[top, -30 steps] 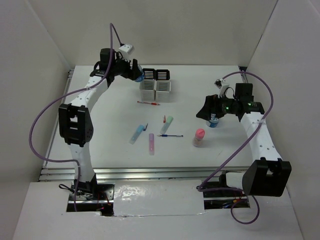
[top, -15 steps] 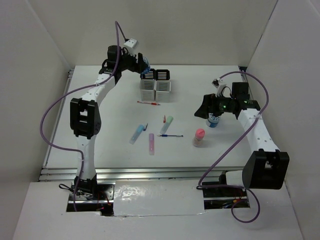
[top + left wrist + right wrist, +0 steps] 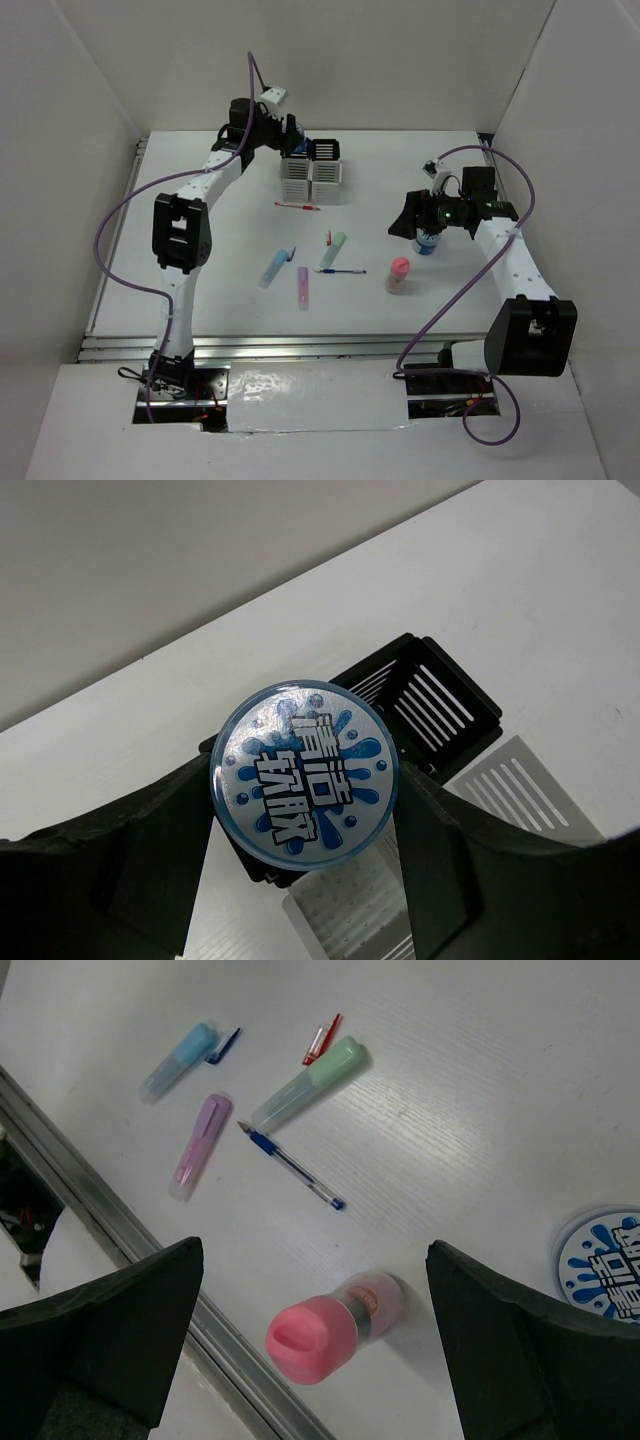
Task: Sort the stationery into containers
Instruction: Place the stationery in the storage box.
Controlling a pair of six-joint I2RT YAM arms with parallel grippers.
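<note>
My left gripper (image 3: 293,140) is shut on a blue round roll (image 3: 305,770) and holds it above the back left corner of the containers (image 3: 312,170), a 2x2 block with black cups (image 3: 430,695) behind and white cups (image 3: 350,910) in front. My right gripper (image 3: 410,225) is open and empty above the table. The pink-capped tube (image 3: 325,1330) stands below it, between its fingers in the wrist view. The second blue roll (image 3: 600,1260) lies to its right. The blue stick (image 3: 273,268), purple stick (image 3: 303,287), green stick (image 3: 333,250), blue pen (image 3: 345,271) and red pen (image 3: 297,206) lie mid-table.
A small red clip (image 3: 322,1040) and a small blue clip (image 3: 225,1045) lie by the sticks. A metal rail (image 3: 150,1260) runs along the table's near edge. White walls enclose the table at the left, back and right.
My left arm has swung right with the blue roll, from left of the cups to above them. The right gripper shifted slightly left, then held still.
</note>
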